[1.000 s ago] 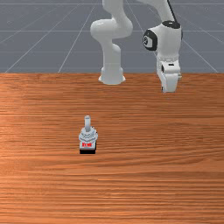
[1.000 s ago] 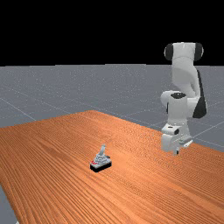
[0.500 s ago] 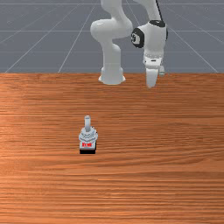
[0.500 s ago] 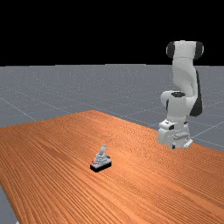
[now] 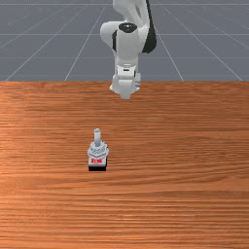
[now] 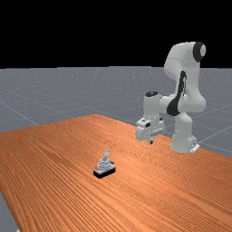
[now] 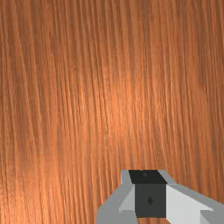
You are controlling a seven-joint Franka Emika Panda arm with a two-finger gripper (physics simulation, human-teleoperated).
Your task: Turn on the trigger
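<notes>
In the far view my gripper (image 6: 151, 141) hangs above the table, up and to the right of the joystick (image 6: 104, 168), well apart from it. The front view has the joystick (image 5: 97, 154) left of the middle: a grey ridged body on a black base, a red mark on its front and a grey stick (image 5: 97, 136) standing up from it. There, my hand is farther back, at the table's far edge and right of the joystick. The wrist view holds part of the gripper (image 7: 149, 192) over bare wood.
The orange-brown table (image 5: 185, 194) lies around the joystick. In the far view the arm's base (image 6: 183, 138) stands to the right of the hand, at the table's right edge.
My hand has swung toward the front view's left, coming in front of the arm's base. In the far view it has moved left. The joystick stands where it was.
</notes>
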